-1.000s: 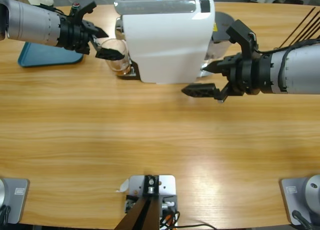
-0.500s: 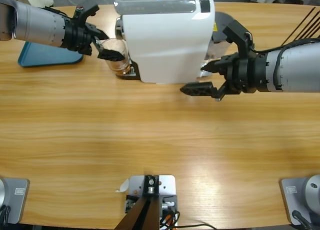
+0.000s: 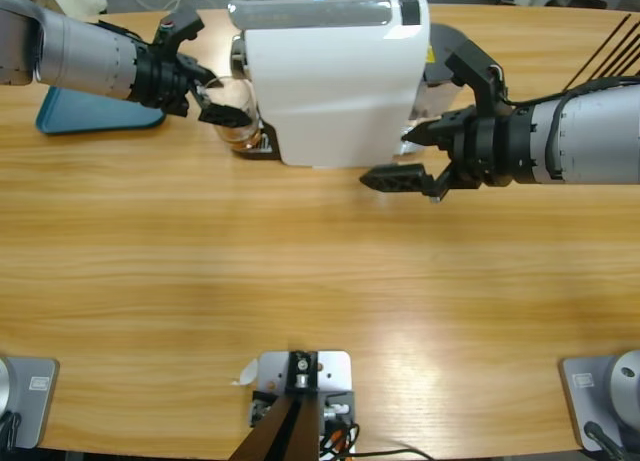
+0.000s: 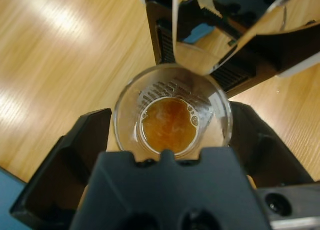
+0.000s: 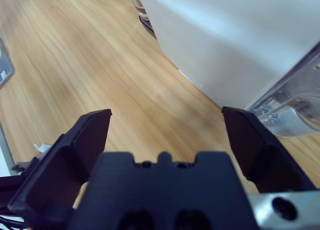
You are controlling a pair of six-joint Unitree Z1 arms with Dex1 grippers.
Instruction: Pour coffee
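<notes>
Left wrist view: left gripper (image 4: 167,140) spread around glass (image 4: 172,110) of coffee (image 4: 168,125), unclamped; best closed gently, lifted level; right gripper (image 3: 400,159) agape, empty.

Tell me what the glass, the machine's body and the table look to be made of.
Glass: clear glass or perhaps clear plastic; the coffee and the drip grate show through its wall.
Machine: likely smooth white plastic, with an even, soft sheen.
Table: wood or wood-look laminate; its long grain lines and glossy light patches fit either.
</notes>
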